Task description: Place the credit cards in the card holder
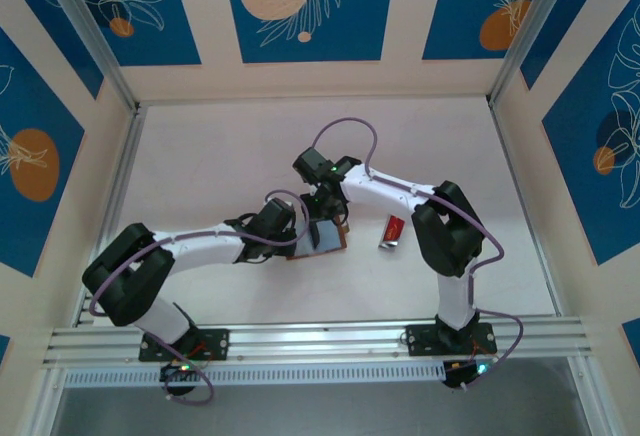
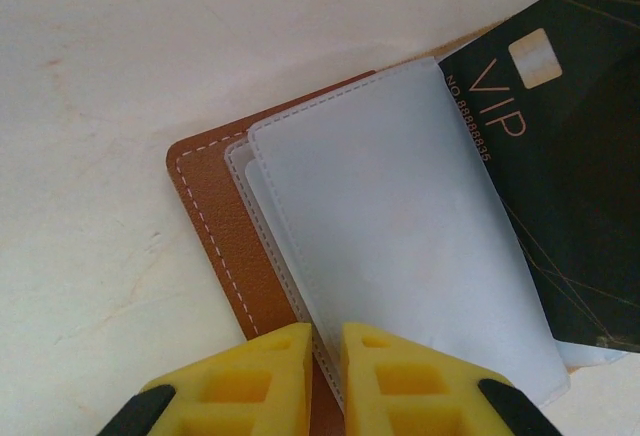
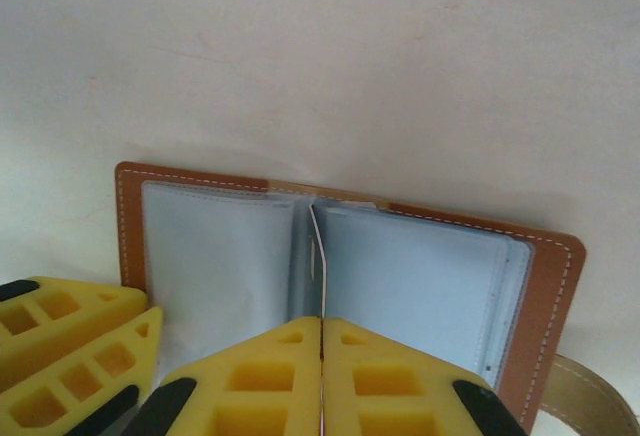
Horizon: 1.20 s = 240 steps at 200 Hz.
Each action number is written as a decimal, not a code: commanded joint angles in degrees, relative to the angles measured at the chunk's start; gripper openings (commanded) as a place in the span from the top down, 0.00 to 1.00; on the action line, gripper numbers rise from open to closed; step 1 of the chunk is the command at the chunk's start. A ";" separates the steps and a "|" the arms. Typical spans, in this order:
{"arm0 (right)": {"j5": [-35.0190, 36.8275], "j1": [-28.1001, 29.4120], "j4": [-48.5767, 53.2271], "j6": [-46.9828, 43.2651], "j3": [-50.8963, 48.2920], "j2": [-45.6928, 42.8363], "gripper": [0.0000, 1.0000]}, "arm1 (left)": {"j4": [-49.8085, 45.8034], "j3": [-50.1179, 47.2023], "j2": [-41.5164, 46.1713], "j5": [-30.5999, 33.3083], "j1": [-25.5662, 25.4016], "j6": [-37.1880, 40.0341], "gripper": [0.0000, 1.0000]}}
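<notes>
Dark VIP card point(image 2: 570, 216) runs off-frame, partly covering the card holder point(image 2: 215, 241).

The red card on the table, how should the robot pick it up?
Pinch a short end of the small red plastic card, coming straight down from above. It lies flat and thin on the white table, apart from the open brown leather wallet, so one edge probably has to be levered up first.
</notes>
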State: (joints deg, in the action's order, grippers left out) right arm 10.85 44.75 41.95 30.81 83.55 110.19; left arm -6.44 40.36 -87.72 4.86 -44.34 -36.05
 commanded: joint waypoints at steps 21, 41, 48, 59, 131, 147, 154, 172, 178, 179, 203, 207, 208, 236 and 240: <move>-3.21 -0.28 0.50 -0.48 -0.84 0.61 0.84 | 0.97 -0.79 -0.43 -1.00 0.56 -0.76 0.85; -3.36 -0.28 0.57 -0.49 -0.98 0.77 0.82 | 1.11 -0.86 -0.43 -1.05 0.57 -0.77 0.85; -3.46 -0.28 0.50 -0.49 -1.10 0.90 0.82 | 1.14 -0.84 -0.43 -1.02 0.56 -0.77 0.85; -3.56 -0.28 0.39 -0.40 -1.28 0.98 0.82 | 1.13 -0.92 -0.31 -0.97 0.65 -0.86 0.85; -2.97 -0.02 0.92 -0.47 -2.57 0.75 0.92 | 1.23 -0.93 -0.34 -1.00 0.61 -0.97 0.85; -2.72 -0.19 1.02 -0.49 -2.94 -0.82 0.98 | 1.00 -1.06 -0.48 -0.82 0.58 -0.95 0.86; -2.93 -0.34 0.85 -0.57 -3.28 -1.80 1.00 | 0.99 -1.07 -0.58 -0.73 0.63 -0.98 0.86; -4.58 -1.47 -0.96 -0.49 -5.24 -4.14 1.00 | 0.99 -1.58 -0.69 -0.56 0.49 -1.15 0.86; -5.74 -2.07 -2.01 -0.41 -6.20 -4.86 1.00 | 0.86 -1.75 -0.78 -0.47 0.58 -1.26 0.86; -5.97 -2.19 -2.20 -0.31 -6.38 -4.93 1.00 | 0.88 -1.76 -0.78 -0.47 0.53 -1.28 0.86; -10.58 -4.40 -6.12 0.33 -9.58 -6.28 1.00 | 0.54 -2.28 -1.05 -0.38 0.51 -1.31 0.87; -10.87 -4.49 -6.66 0.39 -10.00 -6.45 1.00 | 0.47 -2.28 -1.12 -0.38 0.57 -1.31 0.88; -10.91 -4.58 -6.77 0.39 -10.08 -6.51 1.00 | 0.46 -2.29 -1.13 -0.38 0.57 -1.30 0.88; -11.89 -5.41 -9.46 0.87 -12.01 -7.98 1.00 | -0.56 -2.23 0.05 -0.55 0.49 -1.40 0.89; -12.13 -5.54 -9.83 0.96 -12.27 -8.15 1.00 | -1.09 -1.96 0.44 -0.49 0.56 -1.37 0.89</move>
State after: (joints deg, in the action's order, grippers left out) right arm 2.59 39.55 35.66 30.70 73.21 104.64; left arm -5.10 39.11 -87.94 4.51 -44.34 -37.12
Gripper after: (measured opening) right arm 0.053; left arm 0.114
